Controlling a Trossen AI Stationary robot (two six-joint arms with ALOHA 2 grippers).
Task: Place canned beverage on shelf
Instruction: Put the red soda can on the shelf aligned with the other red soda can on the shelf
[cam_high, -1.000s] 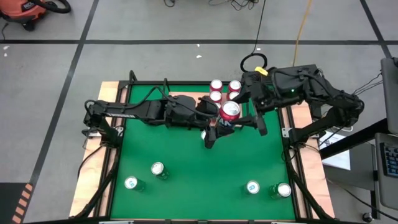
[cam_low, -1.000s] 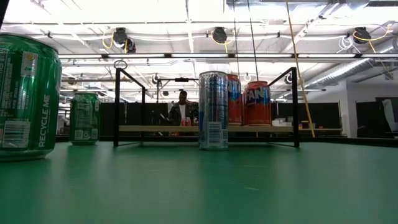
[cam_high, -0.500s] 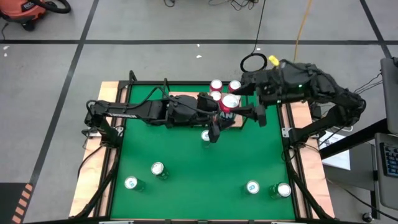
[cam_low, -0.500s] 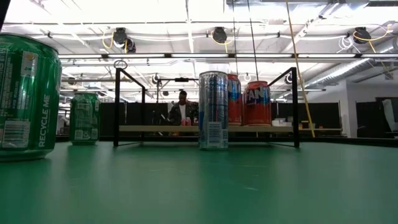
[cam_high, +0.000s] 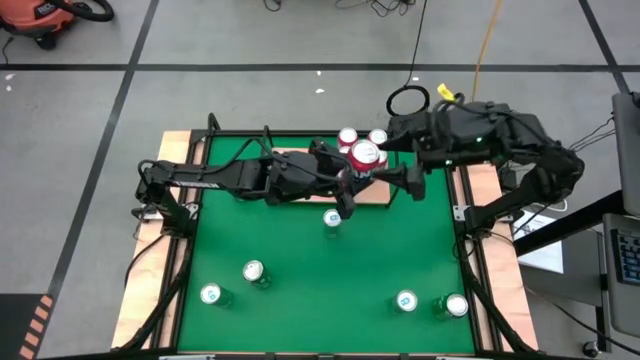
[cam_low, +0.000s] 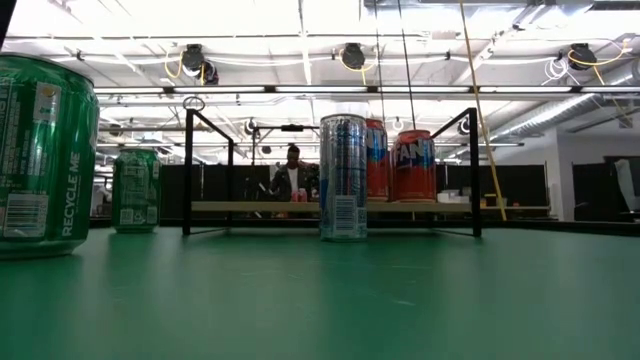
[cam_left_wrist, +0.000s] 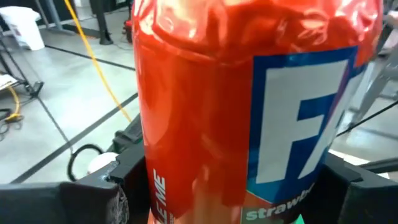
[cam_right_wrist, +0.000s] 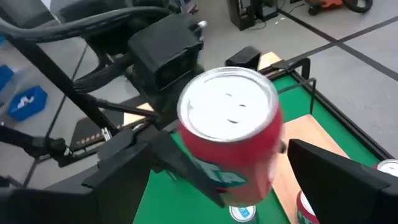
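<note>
Red can (cam_high: 364, 154): clamped between the left gripper's (cam_high: 356, 172) fingers, raised above the shelf (cam_high: 300, 156). Right gripper (cam_high: 405, 180): beside the shelf, fingers spread wide either side of the can, not touching.

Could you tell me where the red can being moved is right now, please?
In the high view, the red can sits in the left gripper over the shelf, beside four shelved cans.

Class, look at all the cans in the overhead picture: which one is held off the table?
The red strawberry can, gripped by the left pincer above the shelf. The other red cans stand on the shelf; the green cans stand on the table.
</note>
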